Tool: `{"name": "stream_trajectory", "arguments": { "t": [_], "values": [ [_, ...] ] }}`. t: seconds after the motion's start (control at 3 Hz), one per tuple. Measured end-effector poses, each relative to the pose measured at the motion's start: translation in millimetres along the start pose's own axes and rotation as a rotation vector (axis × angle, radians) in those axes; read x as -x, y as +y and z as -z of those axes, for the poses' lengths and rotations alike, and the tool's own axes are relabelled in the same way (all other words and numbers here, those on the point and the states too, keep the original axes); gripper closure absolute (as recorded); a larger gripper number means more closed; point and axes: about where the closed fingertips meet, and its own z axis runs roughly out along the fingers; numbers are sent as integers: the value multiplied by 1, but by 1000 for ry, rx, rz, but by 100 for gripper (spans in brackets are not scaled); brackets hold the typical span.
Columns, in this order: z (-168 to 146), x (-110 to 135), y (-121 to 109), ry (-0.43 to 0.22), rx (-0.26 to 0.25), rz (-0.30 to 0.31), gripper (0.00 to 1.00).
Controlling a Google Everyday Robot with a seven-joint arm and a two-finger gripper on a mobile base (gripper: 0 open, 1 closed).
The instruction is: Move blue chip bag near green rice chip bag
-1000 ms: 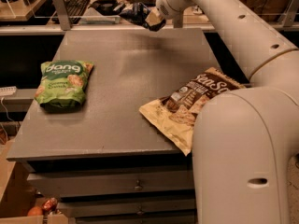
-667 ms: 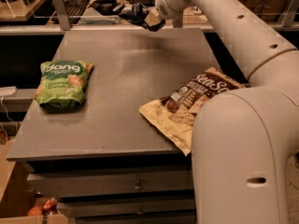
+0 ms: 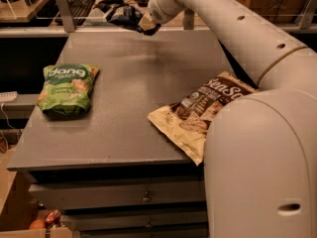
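The blue chip bag [image 3: 122,17] is a small dark navy bag held in the air above the far edge of the grey table [image 3: 133,78]. My gripper [image 3: 142,25] is shut on the blue chip bag's right side, at the end of my white arm reaching over the back of the table. The green rice chip bag [image 3: 66,88], bright green with white "dang" lettering, lies flat near the table's left edge, well to the front left of the gripper.
A large brown-and-cream chip bag [image 3: 203,113] lies at the table's right front, partly hidden by my arm's base [image 3: 257,167]. A shelf with a keyboard [image 3: 79,4] stands behind the table. Drawers [image 3: 143,197] sit under the tabletop.
The gripper and the blue chip bag have shifted left along the table's far edge.
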Motion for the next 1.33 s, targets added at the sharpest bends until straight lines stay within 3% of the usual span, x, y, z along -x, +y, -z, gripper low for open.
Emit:
{"name": "stream_trajectory", "arguments": {
  "t": [0.33,1.0,1.33],
  "values": [
    [-6,16,27,-21,14,26,100],
    [-7,23,101,-26,133,67,100],
    [-3,20,135,-14,206,70,83]
  ]
}}
